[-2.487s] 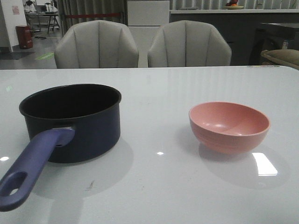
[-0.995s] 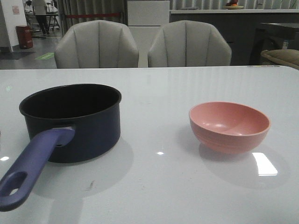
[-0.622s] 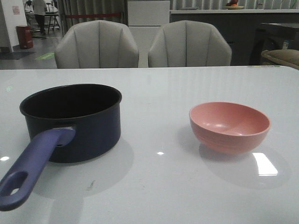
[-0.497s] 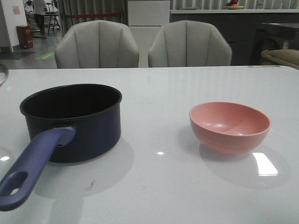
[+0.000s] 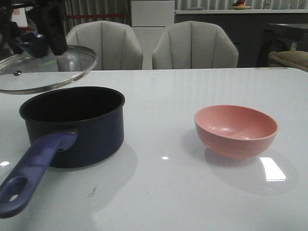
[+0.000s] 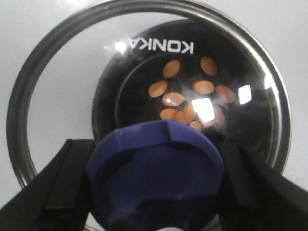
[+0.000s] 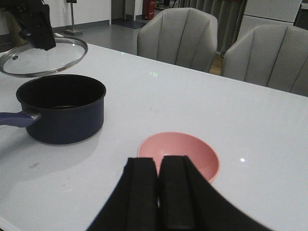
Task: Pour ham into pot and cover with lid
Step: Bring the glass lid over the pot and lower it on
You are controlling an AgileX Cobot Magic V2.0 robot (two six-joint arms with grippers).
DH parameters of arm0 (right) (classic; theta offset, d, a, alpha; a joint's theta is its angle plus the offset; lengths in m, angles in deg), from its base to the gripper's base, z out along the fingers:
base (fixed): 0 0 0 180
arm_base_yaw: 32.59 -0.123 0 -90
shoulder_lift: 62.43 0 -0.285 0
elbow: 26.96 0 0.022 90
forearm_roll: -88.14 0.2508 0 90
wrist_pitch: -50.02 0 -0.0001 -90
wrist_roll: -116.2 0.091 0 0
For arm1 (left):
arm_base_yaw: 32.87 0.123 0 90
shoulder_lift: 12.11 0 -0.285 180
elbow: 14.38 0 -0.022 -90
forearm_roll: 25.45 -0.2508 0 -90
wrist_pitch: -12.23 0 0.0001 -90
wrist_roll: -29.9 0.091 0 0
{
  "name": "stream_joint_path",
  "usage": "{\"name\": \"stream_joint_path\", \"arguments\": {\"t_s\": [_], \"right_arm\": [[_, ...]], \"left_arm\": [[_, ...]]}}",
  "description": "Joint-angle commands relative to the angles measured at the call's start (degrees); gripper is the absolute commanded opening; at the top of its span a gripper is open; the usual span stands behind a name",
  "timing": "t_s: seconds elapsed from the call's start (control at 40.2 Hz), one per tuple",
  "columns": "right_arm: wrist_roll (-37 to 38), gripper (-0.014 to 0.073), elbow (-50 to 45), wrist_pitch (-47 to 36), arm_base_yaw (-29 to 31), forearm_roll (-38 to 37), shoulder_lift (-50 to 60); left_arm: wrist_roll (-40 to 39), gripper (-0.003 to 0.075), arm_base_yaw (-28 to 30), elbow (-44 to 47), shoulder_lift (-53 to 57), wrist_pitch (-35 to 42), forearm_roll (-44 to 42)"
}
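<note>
While the table (image 5: 192, 192) fills most of the front view, your work sits at its left side, where the pot (image 5: 77, 126) stands open with its handle running toward the lower left corner. The ham (image 6: 185, 98) already lies on the pot's floor, seen through the glass in the left wrist view, so I judge pouring done and covering as the step in hand.

The pink bowl (image 5: 236, 130) sits right of centre, well apart from the pot, and looks empty.

You hold the lid (image 5: 45, 72) in the upper left of the front view, above the pot's far-left rim, tilted and shifted off centre. Your left gripper (image 6: 154, 187) clamps the lid's blue knob from both sides.

To seat it well, I suggest you bring the lid toward the middle of the frame until its metal rim rings the pot's mouth evenly, level it, then lower straight down and let go only once the rim rests all round.

Your right gripper (image 7: 159, 185) hangs near the bowl at lower centre of its own view, fingers slightly apart; keep it clear.
</note>
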Motion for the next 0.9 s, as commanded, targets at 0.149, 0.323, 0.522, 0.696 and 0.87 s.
{"name": "stream_joint_path", "arguments": {"t_s": [0.149,0.323,0.522,0.696,0.87], "right_arm": [[-0.5,0.0150,1.6,-4.2,0.0,0.8,-0.5],[-0.5,0.0150,1.6,-4.2,0.0,0.8,-0.5],[-0.5,0.0150,1.6,-4.2,0.0,0.8,-0.5],[-0.5,0.0150,1.6,-4.2,0.0,0.8,-0.5],[-0.5,0.0150,1.6,-4.2,0.0,0.8,-0.5]], "left_arm": [[0.0,0.0195,-3.7,-9.6,-4.0,-4.5,-0.8],[0.0,0.0195,-3.7,-12.0,-6.9,-6.0,-0.6],[0.0,0.0195,-3.7,-12.0,-8.8,-5.9,-0.3],[0.0,0.0196,-3.7,-12.0,-10.0,-6.2,0.3],[0.0,0.0197,-3.7,-12.0,-10.3,-6.6,0.0]]}}
